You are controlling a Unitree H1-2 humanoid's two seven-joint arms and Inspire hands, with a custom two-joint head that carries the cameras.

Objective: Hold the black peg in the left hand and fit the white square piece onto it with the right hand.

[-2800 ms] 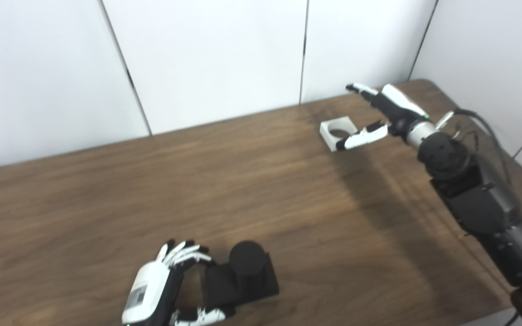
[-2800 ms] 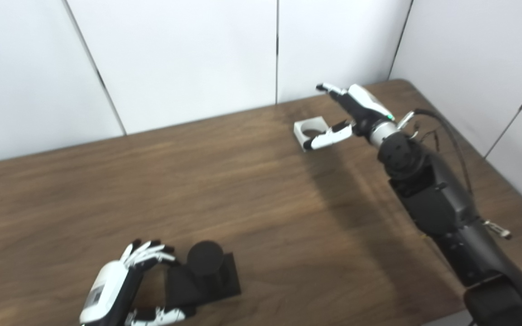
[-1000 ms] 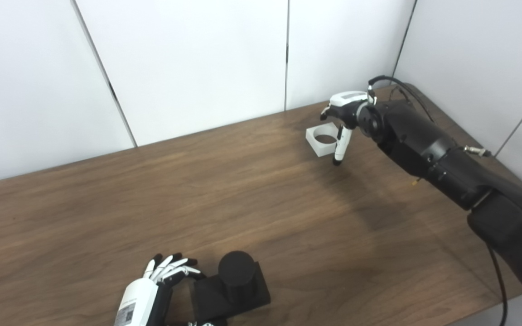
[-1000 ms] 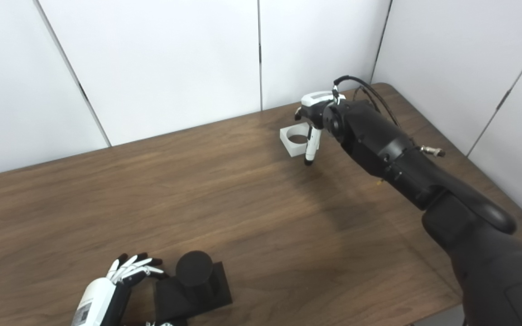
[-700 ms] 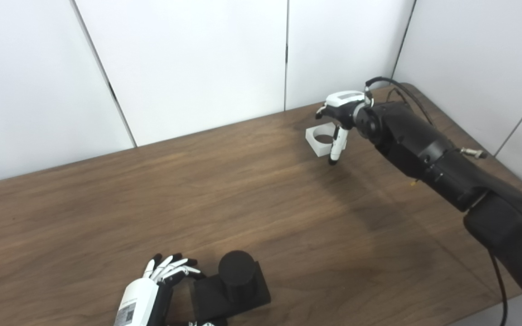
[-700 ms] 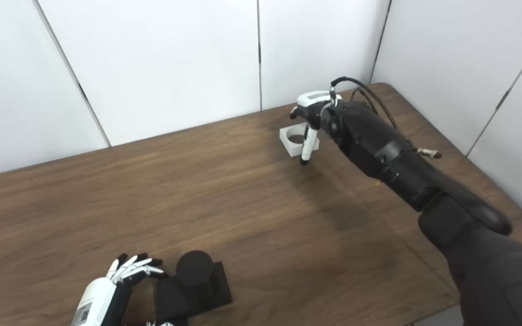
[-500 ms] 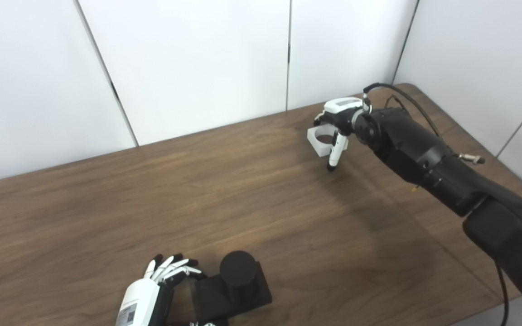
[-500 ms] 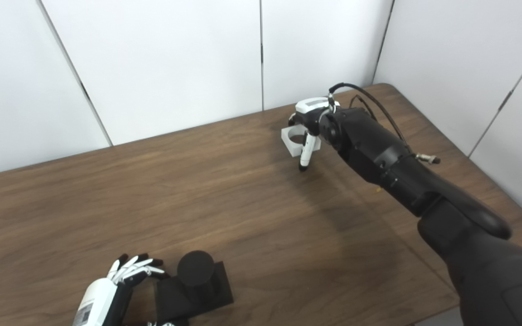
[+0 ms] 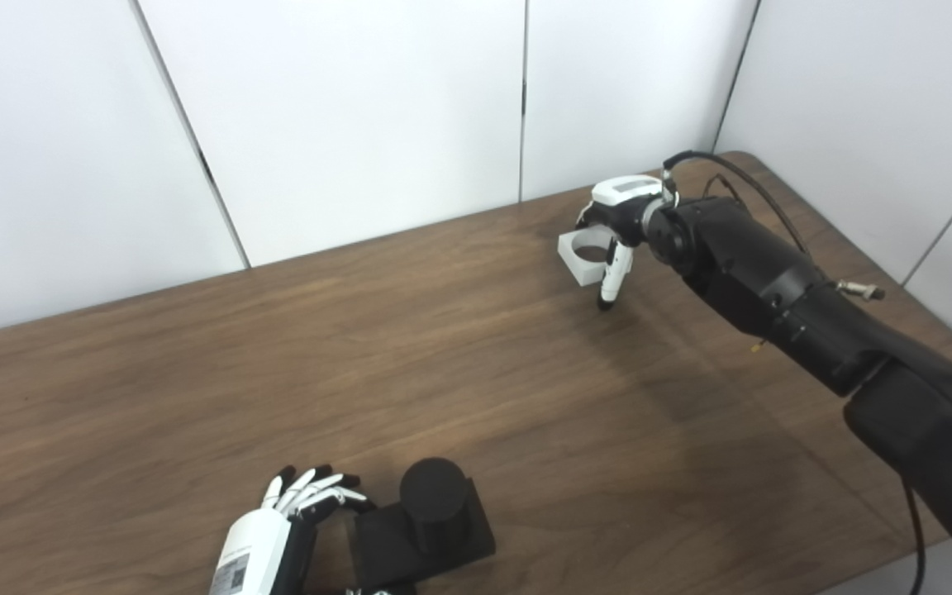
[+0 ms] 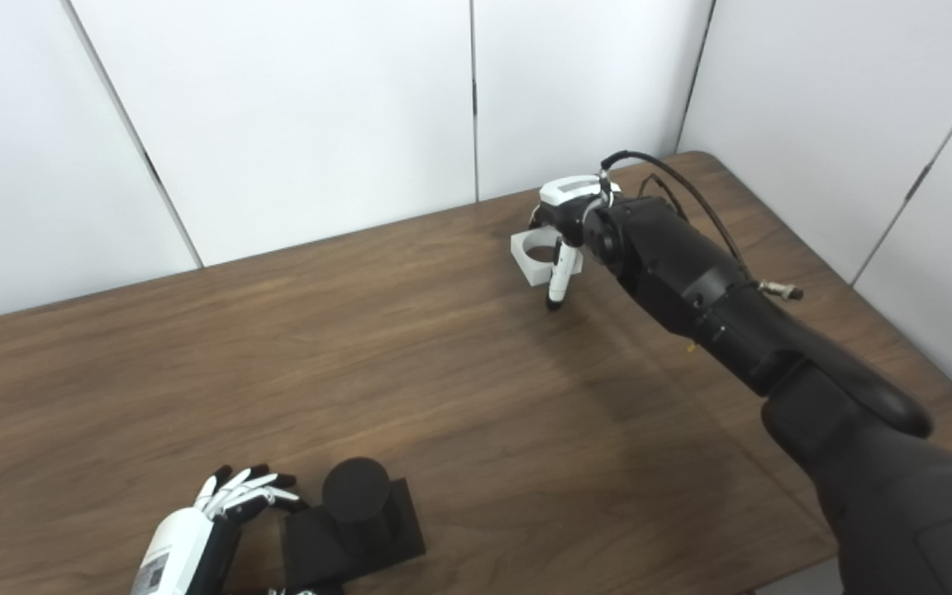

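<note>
— So, where is the black peg (image 9: 433, 494)?

— It stands upright on its black square base (image 9: 421, 539) at the near edge of the desk (image 9: 459, 364), close to me. My left robot hand (image 9: 278, 533) is on the left side of that base: the fingers (image 9: 311, 489) curl toward its far left corner and the thumb comes round at the near edge, mostly cut off by the bottom of the view. I cannot tell whether the grip on the base is firm or the fingers only rest against it.

— And the white square piece (image 10: 535, 254)?

— Well apart from the peg, across the desk toward the far right corner, near the white wall panels (image 9: 360, 107). Its round hole faces up and the dark desk shows through it.

— Is your right robot hand (image 10: 563, 227) holding it?

— It is over the piece's right side, fingers bent down around it. One white finger (image 10: 558, 281) hangs past the near right corner with its dark tip pointing down at the desk. The rest of the fingers are hidden behind the wrist, so I cannot tell whether they touch the piece, or whether it is clamped. The piece looks level, and it is resting on the desk.
</note>
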